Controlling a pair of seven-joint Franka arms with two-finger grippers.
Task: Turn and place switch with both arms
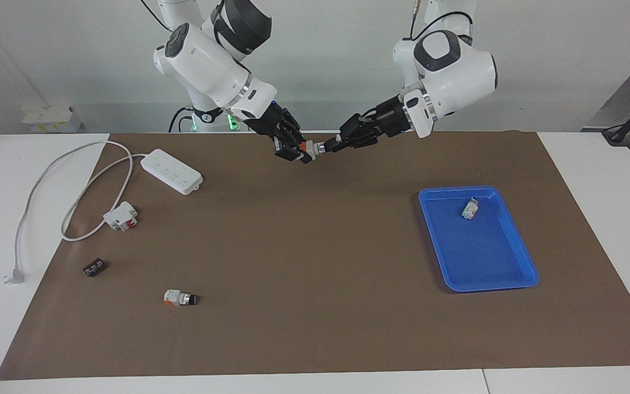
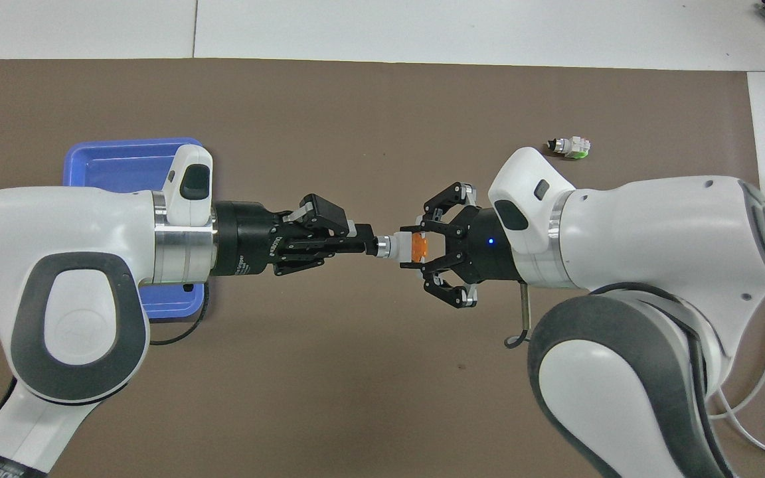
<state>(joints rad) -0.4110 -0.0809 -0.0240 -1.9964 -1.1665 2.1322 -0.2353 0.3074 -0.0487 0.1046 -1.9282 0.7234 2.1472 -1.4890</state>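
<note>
Switch (image 1: 314,148) held in mid-air by the right pincer, lying roughly level over the brown mat (image 1: 304,273) near the robots' end of the counter (image 1: 594,164). Not resting on anything.

Right pincer (image 2: 416,247) clamped on the orange rear block; fingers (image 2: 437,229) fairly wide, closed only as far as the block allows.

Left pincer (image 2: 364,245) part open around the black knob tip, not yet closed on it; silver collar showing just past its fingertips. Pincers nose to nose, white body and collar bridging the small gap between them.

Blue tray (image 1: 512,273) toward the left arm's end of the counter, 1 small white piece with green marks (image 1: 470,208) lying in its corner nearer the robots.

Toward the right arm's end: white power strip (image 1: 171,171) with its cable (image 1: 36,191) looped across mat and counter, white-and-red part (image 1: 121,216) beside the cable loop, small dark block (image 1: 94,267) farther from the robots than that, second knob switch (image 1: 180,297) on its side farther out again. All well apart from both pincers.
</note>
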